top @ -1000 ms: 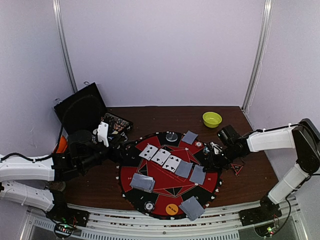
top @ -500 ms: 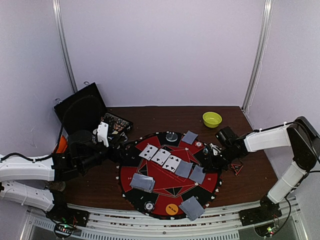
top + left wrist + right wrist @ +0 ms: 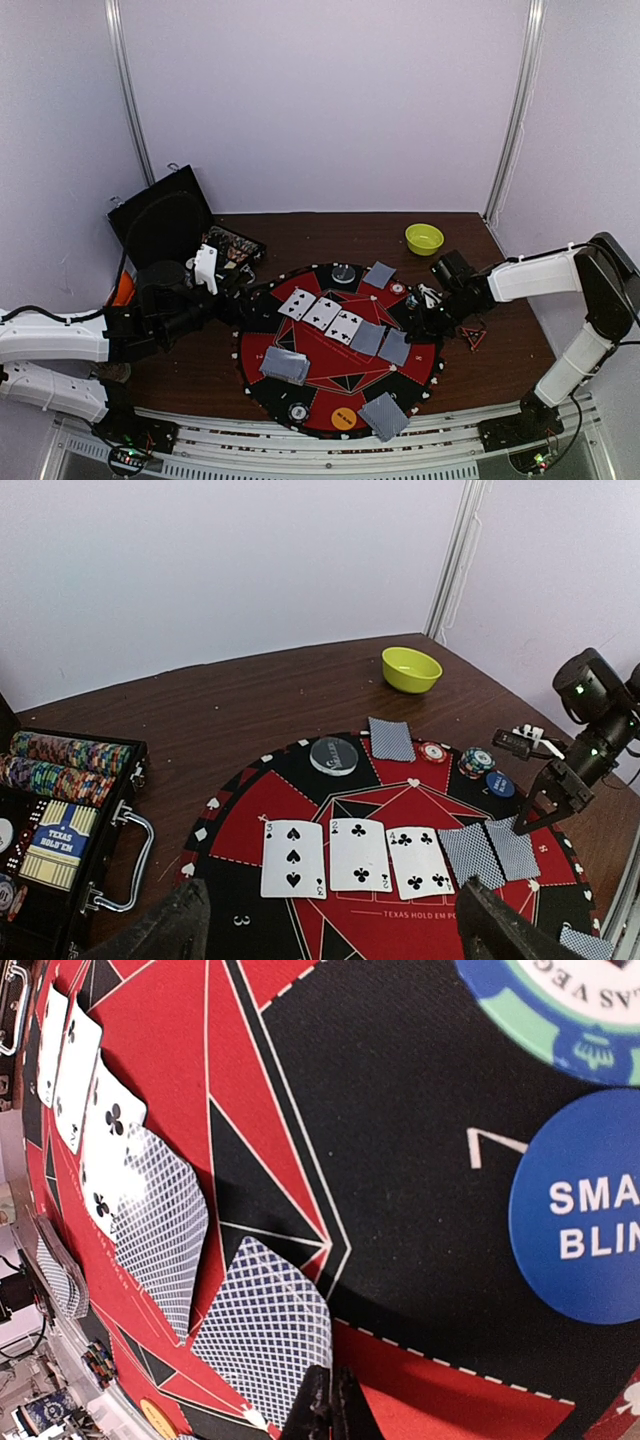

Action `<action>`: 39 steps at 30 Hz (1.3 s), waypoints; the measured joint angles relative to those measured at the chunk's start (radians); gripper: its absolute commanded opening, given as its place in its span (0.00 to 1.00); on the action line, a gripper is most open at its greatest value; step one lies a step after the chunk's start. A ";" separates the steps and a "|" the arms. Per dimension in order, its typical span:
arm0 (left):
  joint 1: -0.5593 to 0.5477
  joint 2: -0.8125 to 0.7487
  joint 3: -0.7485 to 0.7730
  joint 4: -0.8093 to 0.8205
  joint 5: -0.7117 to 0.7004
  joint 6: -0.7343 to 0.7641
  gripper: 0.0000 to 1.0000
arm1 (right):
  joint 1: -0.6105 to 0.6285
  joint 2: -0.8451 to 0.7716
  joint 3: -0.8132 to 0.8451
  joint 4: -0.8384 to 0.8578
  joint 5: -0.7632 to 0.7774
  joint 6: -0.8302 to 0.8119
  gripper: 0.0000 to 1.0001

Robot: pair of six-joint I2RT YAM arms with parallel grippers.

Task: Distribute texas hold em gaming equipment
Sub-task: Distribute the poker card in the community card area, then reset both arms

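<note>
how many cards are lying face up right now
3, in a row on the mat: three of spades leftmost in the left wrist view, two of clubs in the middle, another clubs card rightmost. None looks hidden.

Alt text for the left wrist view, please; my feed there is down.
A row of three face-up cards and two face-down cards crosses the red-and-black mat, with the right gripper at its right end. An open chip case sits left, a green bowl beyond.

Even, soft light throughout (faint shadows); wrist close-up slightly blurred.
</note>
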 measured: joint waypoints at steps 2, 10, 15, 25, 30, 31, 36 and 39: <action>0.000 0.000 0.000 -0.007 0.000 0.000 0.88 | 0.000 0.002 0.003 -0.003 0.002 0.000 0.17; 0.000 0.001 0.021 -0.153 0.045 -0.006 0.96 | 0.007 -0.054 0.088 -0.126 0.137 -0.043 0.52; 0.000 0.036 0.102 -0.361 0.243 0.182 0.98 | 0.060 -0.111 0.185 -0.194 0.209 -0.082 0.69; -0.003 0.225 0.337 -0.705 0.501 0.746 0.98 | 0.143 -0.134 0.233 -0.215 0.235 -0.135 1.00; -0.003 0.353 0.361 -0.788 0.502 0.866 0.98 | 0.143 -0.202 0.204 -0.215 0.264 -0.139 1.00; -0.003 0.347 0.347 -0.774 0.501 0.874 0.98 | 0.143 -0.219 0.202 -0.213 0.280 -0.141 1.00; 0.003 0.233 0.243 -0.572 0.435 0.857 0.98 | 0.116 -0.320 0.198 -0.184 0.375 -0.159 1.00; 0.042 0.172 0.198 -0.410 0.364 0.797 0.98 | 0.052 -0.398 0.190 -0.144 0.457 -0.176 1.00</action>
